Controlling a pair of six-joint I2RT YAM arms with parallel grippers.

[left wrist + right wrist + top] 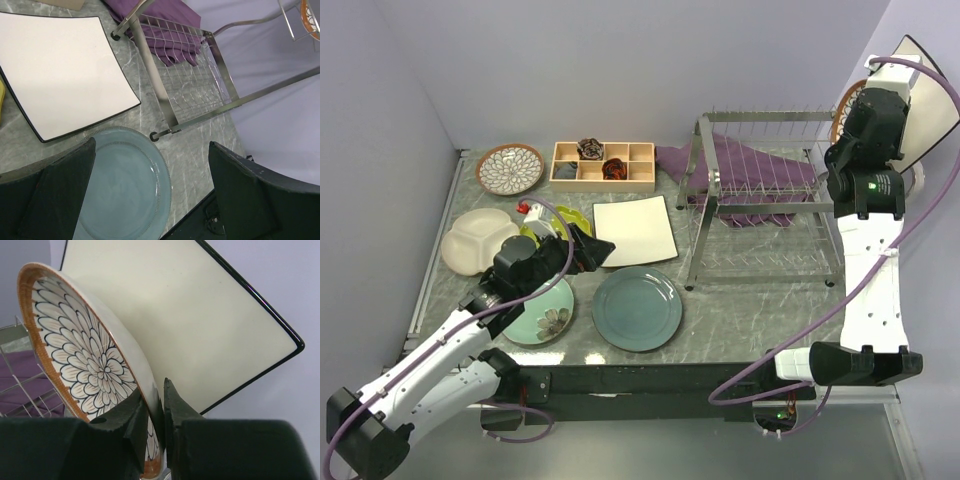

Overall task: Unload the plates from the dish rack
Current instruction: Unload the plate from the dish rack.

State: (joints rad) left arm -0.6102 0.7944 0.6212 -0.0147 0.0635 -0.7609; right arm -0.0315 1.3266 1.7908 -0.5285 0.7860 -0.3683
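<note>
The silver wire dish rack [760, 205] stands right of centre. At its right end an orange-rimmed petal-patterned plate [841, 108] and a white square plate [932, 100] stand upright. My right gripper [156, 407] is shut on the rim of the orange-rimmed plate [80, 350], with the white square plate [200, 320] just behind it. My left gripper [152, 145] is open and empty above the teal plate [125, 185], beside another white square plate [60, 70]. On the table lie the brown-rimmed plate [510, 168], cream divided plate [478, 240], yellow-green plate [568, 218], pale green floral plate [545, 320] and teal plate [637, 308].
A wooden compartment tray [603, 163] sits at the back. A purple cloth [750, 165] lies under and behind the rack. Walls close in at the back, left and right. The rack's leg [150, 65] stands close to the white square plate on the table.
</note>
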